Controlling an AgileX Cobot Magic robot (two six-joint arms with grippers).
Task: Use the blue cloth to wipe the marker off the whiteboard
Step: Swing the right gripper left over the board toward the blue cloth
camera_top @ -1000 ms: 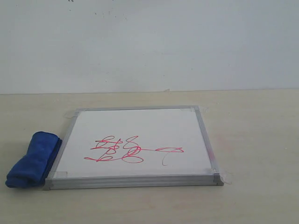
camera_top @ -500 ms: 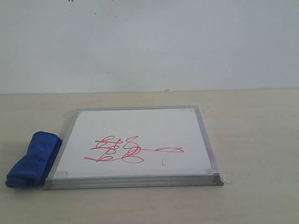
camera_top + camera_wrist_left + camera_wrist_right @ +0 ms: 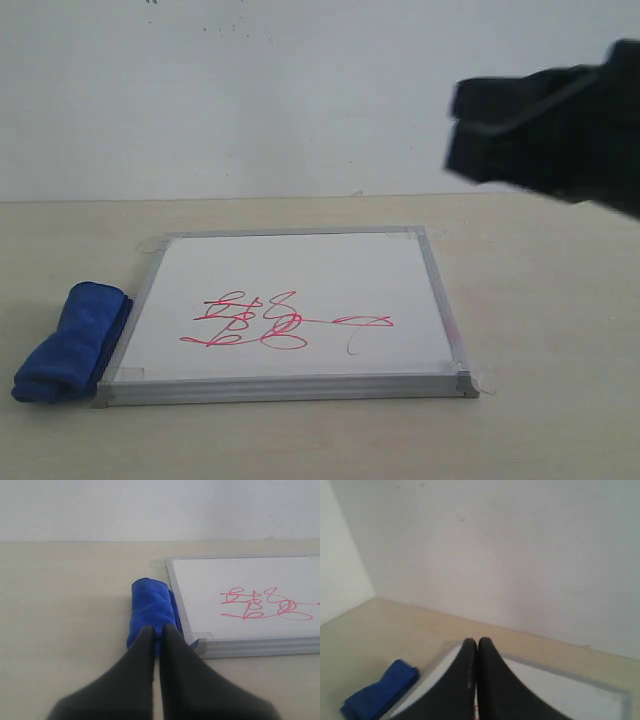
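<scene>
The whiteboard (image 3: 300, 290) lies flat on the table, with the red marker (image 3: 280, 322) scribble across its near half. The blue cloth (image 3: 72, 342) is rolled up on the table against the board's left edge. My right gripper (image 3: 452, 132) hangs blurred high over the right side of the scene, its jaws shut and empty. In the right wrist view the right gripper (image 3: 477, 642) is above the whiteboard (image 3: 580, 695), with the blue cloth (image 3: 380, 689) off to one side. In the left wrist view my left gripper (image 3: 159, 630) is shut and empty, with the blue cloth (image 3: 150, 607) beyond its tips, beside the whiteboard (image 3: 250, 587).
A beige table (image 3: 550, 300) carries everything, and a plain white wall (image 3: 300, 90) rises behind it. Clear tape tabs hold the board's corners (image 3: 485, 380). My left gripper does not show in the exterior view.
My right arm has swung into the exterior view at the upper right, where nothing showed before. The board, scribble and cloth have not moved.
</scene>
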